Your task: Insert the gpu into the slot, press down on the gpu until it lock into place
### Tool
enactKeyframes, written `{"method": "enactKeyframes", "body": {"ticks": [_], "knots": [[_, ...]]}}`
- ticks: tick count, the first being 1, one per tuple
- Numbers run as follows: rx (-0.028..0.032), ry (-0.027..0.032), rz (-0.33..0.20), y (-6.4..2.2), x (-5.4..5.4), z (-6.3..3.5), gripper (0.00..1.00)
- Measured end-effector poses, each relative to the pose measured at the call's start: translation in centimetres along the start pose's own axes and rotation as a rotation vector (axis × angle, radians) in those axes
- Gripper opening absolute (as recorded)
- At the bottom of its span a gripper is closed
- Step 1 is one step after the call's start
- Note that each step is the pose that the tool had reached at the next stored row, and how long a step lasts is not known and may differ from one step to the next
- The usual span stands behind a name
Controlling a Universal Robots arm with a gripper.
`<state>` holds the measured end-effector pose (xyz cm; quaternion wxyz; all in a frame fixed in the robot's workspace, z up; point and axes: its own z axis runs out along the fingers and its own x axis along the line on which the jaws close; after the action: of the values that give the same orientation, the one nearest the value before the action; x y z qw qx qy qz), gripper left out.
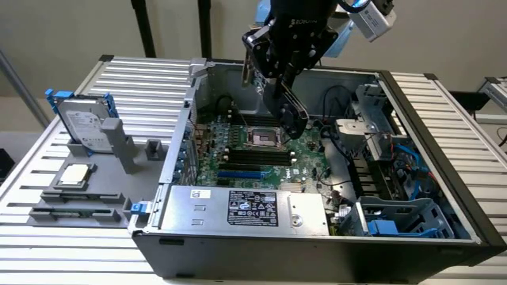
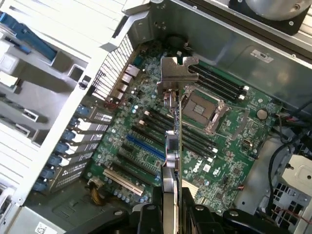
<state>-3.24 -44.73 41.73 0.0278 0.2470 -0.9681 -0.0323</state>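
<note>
"Holding the gpu [image 1: 287,111] in that gripper [image 1: 276,71], are you?"

"Yes. My fingers are pinched on the middle of the card, and it hangs from them, tilted, in the air over the motherboard [image 1: 237,151]. In the exterior view its lower end is over the cpu socket [image 1: 262,138]."

"And from the wrist?"

"There I look along the gpu [image 2: 175,146] edge-on. It is a thin line running away from my gripper [image 2: 171,214], with the silver end bracket [image 2: 178,73] at the far end."

"Where is the slot?"

"The bright-blue slot [image 1: 240,176] lies flat on the board, and the card is not touching it. In the exterior view it is lower than the card and toward that view's left, well apart from it. In the wrist view the slot [image 2: 145,147] runs beside the card's edge line, not under it, and at an angle to it."

"What lies around it?"

"Black memory strips [image 1: 255,155] lie between the slot and the socket. A white connector strip [image 2: 123,179] sits on the slot's other side, toward the power supply [image 1: 246,206]. That is the silver labelled box at the near wall of the case [image 1: 317,255]. Outside the case, at the exterior view's left, a hard drive [image 1: 83,126] stands upright beside a grey holder [image 1: 117,143] on the slatted table [image 1: 47,267]."
</note>
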Motion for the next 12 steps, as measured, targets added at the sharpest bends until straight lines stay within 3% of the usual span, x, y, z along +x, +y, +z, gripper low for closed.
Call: {"method": "enactKeyframes", "body": {"ticks": [5,12], "knots": [[0.0045,0.005,-0.09,-0.03,-0.01,0.27,0.26],[0.0167,0.0025,-0.217,-0.06,-0.03,0.79,0.26]]}}
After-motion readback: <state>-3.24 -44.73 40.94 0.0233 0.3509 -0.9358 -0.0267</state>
